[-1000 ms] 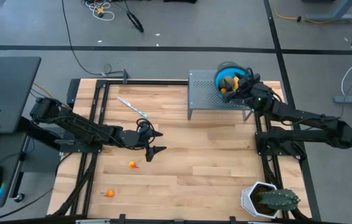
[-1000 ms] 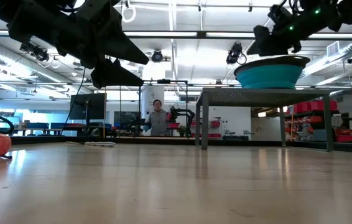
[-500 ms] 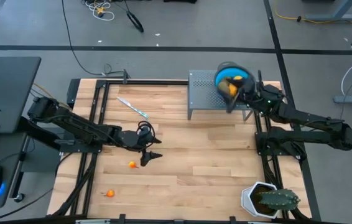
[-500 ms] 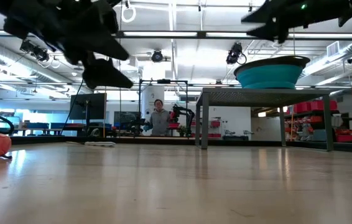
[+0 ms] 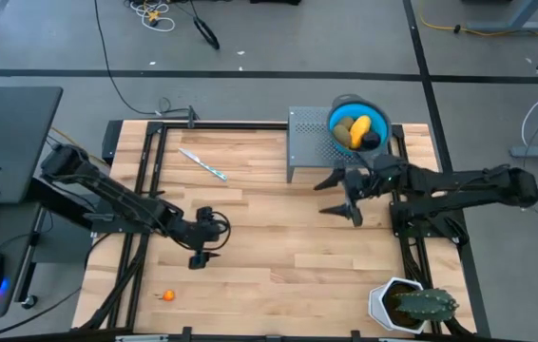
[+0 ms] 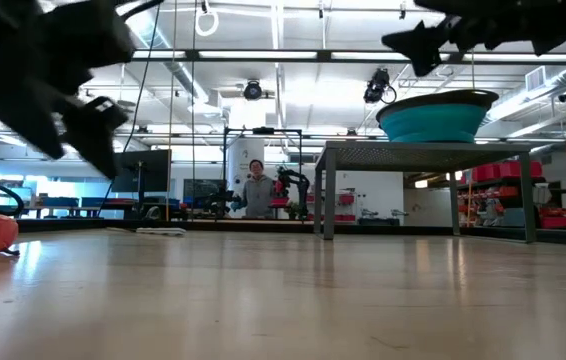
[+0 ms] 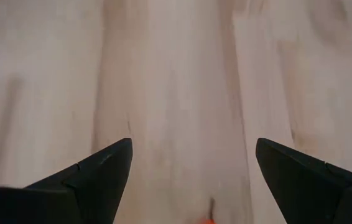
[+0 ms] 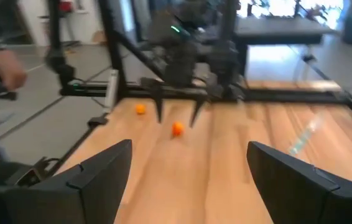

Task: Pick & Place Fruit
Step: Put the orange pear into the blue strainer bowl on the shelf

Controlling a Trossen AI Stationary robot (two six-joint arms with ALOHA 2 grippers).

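A blue bowl (image 5: 337, 112) stands on a grey perforated stand (image 5: 307, 142) at the far right. It holds a yellow fruit (image 5: 357, 129), an olive-brown one (image 5: 342, 128) and a dark one (image 5: 373, 140). My right gripper (image 5: 340, 198) hovers open in front of the stand, pointing about level toward the table's left. My left gripper (image 5: 199, 255) is open and tipped down over a small orange fruit (image 8: 177, 129), which lies on the wood between and below its fingertips. My left gripper hides that fruit in the high view. A second orange fruit (image 5: 167, 295) lies near the front left.
A thin silvery stick (image 5: 202, 163) lies on the far left of the wooden table. A potted cactus (image 5: 412, 304) stands at the near right corner. A person (image 6: 257, 190) is in the room beyond the table.
My left gripper has moved toward the table's near-left and tipped downward, ending over the small orange fruit. My right gripper has swung away from the bowl toward the table's near side and middle, turning from pointing down to about level. The fruit in the bowl now shows uncovered.
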